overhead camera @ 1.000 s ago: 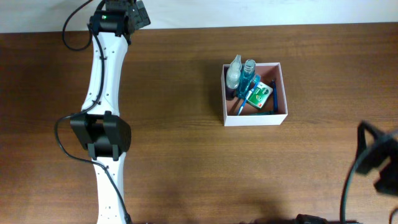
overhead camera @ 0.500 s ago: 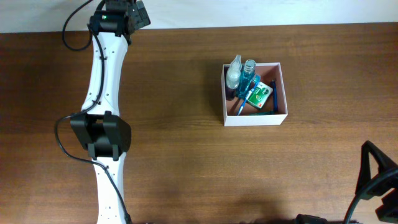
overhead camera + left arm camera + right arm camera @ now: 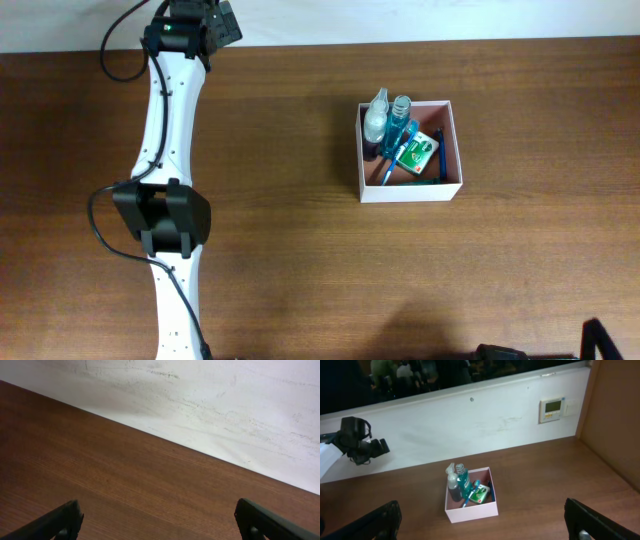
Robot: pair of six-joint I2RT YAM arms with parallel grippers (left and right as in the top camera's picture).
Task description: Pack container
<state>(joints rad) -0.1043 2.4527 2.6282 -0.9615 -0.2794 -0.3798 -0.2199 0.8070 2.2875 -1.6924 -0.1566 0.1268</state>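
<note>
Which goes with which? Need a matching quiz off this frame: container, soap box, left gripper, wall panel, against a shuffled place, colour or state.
Things
1. container
2. soap box
3. left gripper
4. wall panel

Place, colour or state
A. fixed to the wall, shown by the right wrist camera
B. open, above the bare table
C. white sides, pinkish inside
D. green and white, lying in the container

Pairs: 1-C, 2-D, 3-B, 4-A

overhead top-down, far; right wrist high, oblique; container (image 3: 410, 190) in both
</note>
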